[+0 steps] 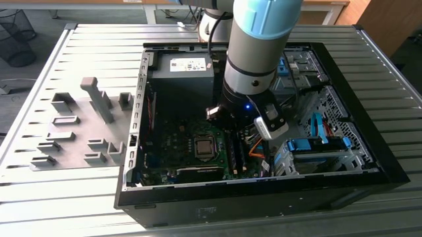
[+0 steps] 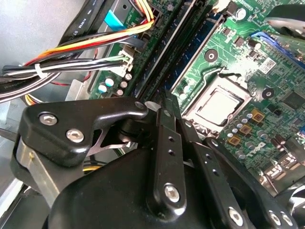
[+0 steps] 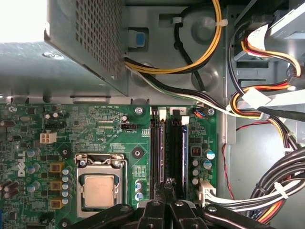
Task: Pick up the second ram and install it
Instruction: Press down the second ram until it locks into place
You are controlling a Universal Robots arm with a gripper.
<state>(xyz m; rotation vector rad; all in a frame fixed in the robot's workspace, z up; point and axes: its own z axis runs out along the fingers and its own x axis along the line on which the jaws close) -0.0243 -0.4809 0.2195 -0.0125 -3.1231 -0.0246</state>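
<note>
My gripper (image 3: 167,185) is low inside the open computer case (image 1: 369,174), over the memory slots (image 1: 234,154) of the green motherboard (image 3: 95,133). Its black fingers (image 2: 167,143) are shut, tips together. Straight ahead of the tips, a thin stick stands edge-up in a slot, which I take for the second ram (image 3: 162,148) (image 2: 167,47). I cannot tell whether the tips touch its edge. A dark slot (image 3: 177,148) runs alongside it. The processor (image 3: 98,191) (image 2: 220,106) sits beside the slots.
Bundled cables (image 3: 281,191) (image 2: 71,59) run close beside the slots. The power supply (image 1: 188,65) fills the case's far end. Blue drive-bay clips (image 1: 315,145) are at the exterior view's right. A grey fixture with blocks (image 1: 79,123) lies on the slatted table at the left.
</note>
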